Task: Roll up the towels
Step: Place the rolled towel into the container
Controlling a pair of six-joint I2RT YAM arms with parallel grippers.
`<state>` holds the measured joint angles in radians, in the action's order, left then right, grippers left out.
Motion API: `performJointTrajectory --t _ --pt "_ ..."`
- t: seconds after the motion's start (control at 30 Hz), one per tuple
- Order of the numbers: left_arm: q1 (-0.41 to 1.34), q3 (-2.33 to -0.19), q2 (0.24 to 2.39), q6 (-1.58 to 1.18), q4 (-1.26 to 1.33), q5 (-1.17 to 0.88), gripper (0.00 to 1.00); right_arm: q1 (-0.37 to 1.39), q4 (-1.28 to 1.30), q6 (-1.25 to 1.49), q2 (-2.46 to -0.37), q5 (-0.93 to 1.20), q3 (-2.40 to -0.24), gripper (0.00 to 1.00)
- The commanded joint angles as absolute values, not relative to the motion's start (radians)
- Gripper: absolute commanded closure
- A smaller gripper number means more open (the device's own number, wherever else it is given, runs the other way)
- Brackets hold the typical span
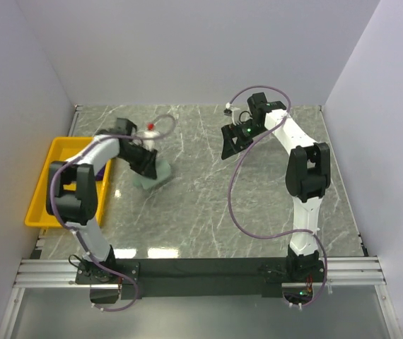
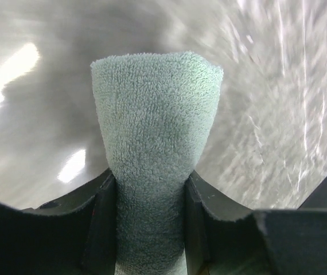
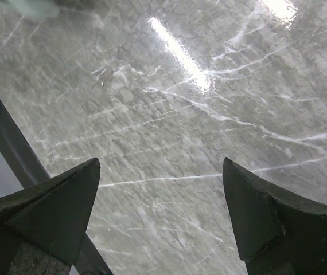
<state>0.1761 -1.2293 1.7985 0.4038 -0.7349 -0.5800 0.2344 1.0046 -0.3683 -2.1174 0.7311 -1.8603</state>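
Mint terry towel [image 2: 155, 120], bundled thick, squeezed by left tool [image 2: 150, 192]

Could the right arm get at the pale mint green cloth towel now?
Probably yes: only bare marble tabletop lies between the open right gripper and the towel, though the left gripper clamps it.

The mint green towel [image 1: 158, 174], bunched into a compact roll, lies left of centre; the purple towel [image 1: 102, 170] barely shows farther left.
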Motion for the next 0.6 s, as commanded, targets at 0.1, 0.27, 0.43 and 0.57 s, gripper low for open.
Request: performJointTrajectory --t 0.1,0.27,0.43,0.57 --pt "-0.078 -1.458 1.692 0.367 -0.874 -0.634 0.99 0.221 1.002 -0.362 -2.103 0.726 -1.873 0.06" --pt "-0.329 -1.595 1.784 0.364 -0.908 -0.558 1.0 0.222 1.002 -0.354 -2.109 0.747 -1.868 0.06" --pt "-0.492 -1.712 1.882 0.357 -0.87 -0.523 1.0 0.221 0.994 -0.341 -2.117 0.77 -1.859 0.06" --pt "-0.503 -1.648 1.89 0.39 -0.764 -0.376 1.0 0.221 0.98 -0.333 -2.112 0.785 -1.839 0.05"
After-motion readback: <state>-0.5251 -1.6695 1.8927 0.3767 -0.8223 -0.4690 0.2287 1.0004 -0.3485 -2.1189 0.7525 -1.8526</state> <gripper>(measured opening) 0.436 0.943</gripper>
